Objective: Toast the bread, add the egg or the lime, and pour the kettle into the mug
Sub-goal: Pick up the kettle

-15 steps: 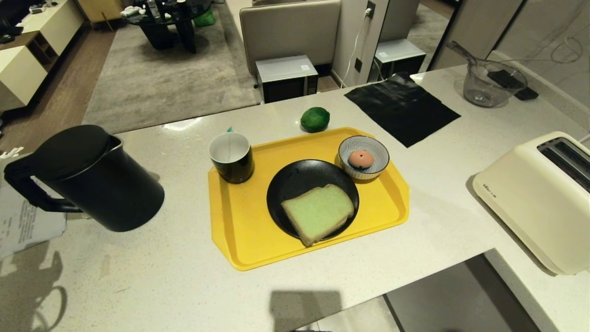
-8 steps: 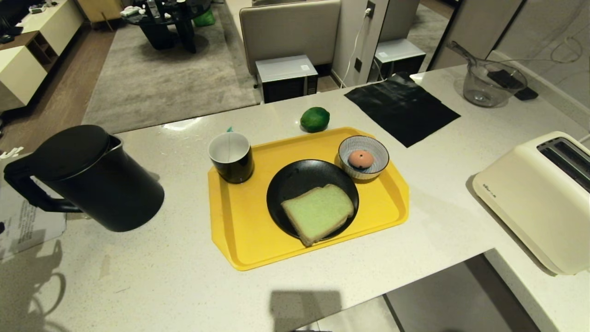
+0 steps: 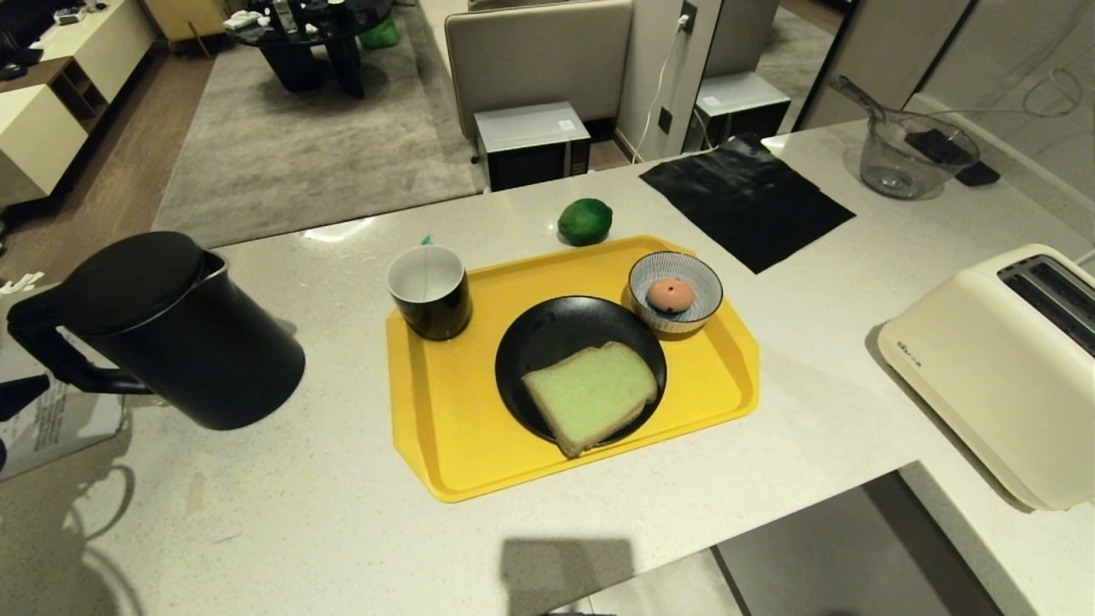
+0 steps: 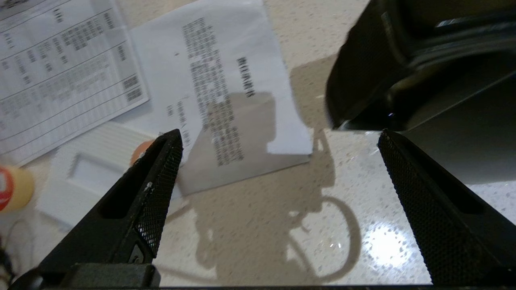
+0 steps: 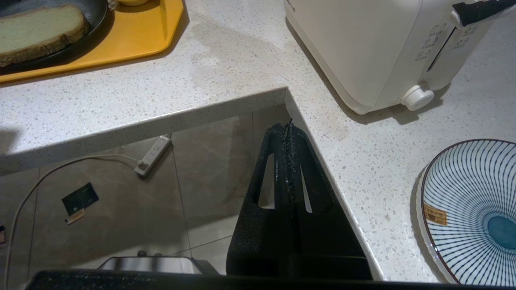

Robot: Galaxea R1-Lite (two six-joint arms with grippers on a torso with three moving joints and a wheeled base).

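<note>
**Two grippers, one at work: the kettle comes next**

Nearest, the right gripper hangs parked off the counter's corner, fingers pressed together on nothing. On the yellow tray, the bread lies on a black plate, already out of the toaster, I judge. At the counter's left edge the left gripper spreads wide beside the kettle, likely lining up for its handle. Further back, the mug looks empty; the egg sits in a striped bowl; the lime rests beyond the tray.
</note>
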